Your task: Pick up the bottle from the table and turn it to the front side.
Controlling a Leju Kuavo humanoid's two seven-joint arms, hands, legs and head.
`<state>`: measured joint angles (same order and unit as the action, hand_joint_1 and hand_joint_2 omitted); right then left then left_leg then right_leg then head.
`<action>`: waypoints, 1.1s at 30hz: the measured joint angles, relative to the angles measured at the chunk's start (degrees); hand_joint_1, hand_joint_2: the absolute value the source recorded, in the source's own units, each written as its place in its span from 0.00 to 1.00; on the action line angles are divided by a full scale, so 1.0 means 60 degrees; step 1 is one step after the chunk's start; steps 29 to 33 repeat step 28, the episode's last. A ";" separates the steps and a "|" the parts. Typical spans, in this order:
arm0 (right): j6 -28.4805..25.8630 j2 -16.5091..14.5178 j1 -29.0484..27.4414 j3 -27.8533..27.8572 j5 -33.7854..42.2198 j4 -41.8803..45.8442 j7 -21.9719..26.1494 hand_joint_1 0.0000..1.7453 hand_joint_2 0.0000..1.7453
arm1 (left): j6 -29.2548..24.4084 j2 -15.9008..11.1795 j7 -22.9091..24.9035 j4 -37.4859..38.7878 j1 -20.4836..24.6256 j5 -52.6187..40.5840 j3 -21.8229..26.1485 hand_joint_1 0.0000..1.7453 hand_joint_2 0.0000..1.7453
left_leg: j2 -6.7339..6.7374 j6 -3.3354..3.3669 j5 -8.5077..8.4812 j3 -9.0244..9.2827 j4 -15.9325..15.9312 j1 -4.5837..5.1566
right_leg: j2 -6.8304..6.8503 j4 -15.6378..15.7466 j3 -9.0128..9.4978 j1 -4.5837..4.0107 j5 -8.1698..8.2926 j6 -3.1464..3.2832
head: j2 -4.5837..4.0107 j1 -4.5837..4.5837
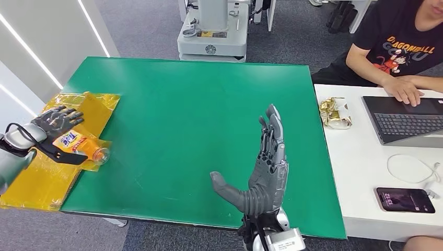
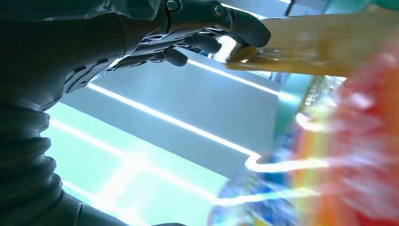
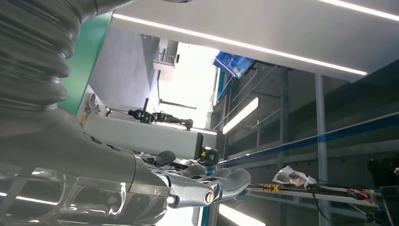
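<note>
An orange bottle (image 1: 78,145) with a colourful label lies on its side on a yellow plastic sheet (image 1: 36,183) at the table's left edge, cap end toward the table's middle. My left hand (image 1: 54,124) lies over its base end, fingers spread beyond it and the thumb along its near side, not closed round it. In the left wrist view the bottle (image 2: 348,155) is a blurred orange shape close by the palm, and the fingers (image 2: 197,40) reach out to the yellow sheet (image 2: 320,42). My right hand (image 1: 266,164) stands flat and open over the green table (image 1: 198,110), holding nothing.
A white desk (image 1: 360,167) adjoins the table on the right, with a laptop (image 1: 405,120), a phone (image 1: 405,200), a cable and a crumpled wrapper (image 1: 335,112). A person in a black shirt (image 1: 397,44) sits there typing. A grey robot base (image 1: 211,39) stands beyond the table.
</note>
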<state>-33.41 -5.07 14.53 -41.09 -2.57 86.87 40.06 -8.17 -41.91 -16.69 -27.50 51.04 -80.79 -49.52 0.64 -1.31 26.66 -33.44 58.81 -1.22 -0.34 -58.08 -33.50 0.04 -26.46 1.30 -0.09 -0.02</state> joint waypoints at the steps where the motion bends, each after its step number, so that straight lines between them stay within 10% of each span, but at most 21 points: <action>1: -0.0001 -0.0024 0.0001 0.0001 0.0000 -0.0015 0.0002 0.00 1.00 | -0.0011 -0.0039 0.0008 -0.0008 0.0121 -0.0015 0.0057 0.00 1.00 | 0.0000 -0.0002 -0.0001 -0.0001 0.0000 0.0000 | 0.0000 -0.0002 -0.0001 0.0000 0.0000 0.0000 | 0.0000 -0.0001; 17: 0.0151 -0.0138 0.0092 0.0000 0.0114 -0.0235 0.0026 0.00 1.00 | -0.1636 -0.0529 0.1001 -0.0734 0.0471 0.0586 0.1490 0.00 1.00 | -0.0015 -0.0008 -0.0006 -0.0004 0.0001 0.0004 | 0.0015 -0.0003 0.0002 0.0003 0.0000 0.0005 | 0.0000 -0.0001; 28: -0.0022 -0.0138 0.0128 -0.0001 0.0040 -0.0231 -0.0027 0.00 1.00 | -0.3740 0.1805 -0.0253 -0.2378 -0.1072 0.4918 0.5275 0.00 1.00 | -0.0033 -0.0006 -0.0007 -0.0004 0.0009 0.0014 | 0.0028 0.0001 0.0008 0.0018 0.0003 0.0002 | 0.0000 0.0000; 33: -0.0022 -0.0138 0.0128 -0.0001 0.0040 -0.0231 -0.0027 0.00 1.00 | -0.3740 0.1805 -0.0253 -0.2378 -0.1072 0.4918 0.5275 0.00 1.00 | -0.0033 -0.0006 -0.0007 -0.0004 0.0009 0.0014 | 0.0028 0.0001 0.0008 0.0018 0.0003 0.0002 | 0.0000 0.0000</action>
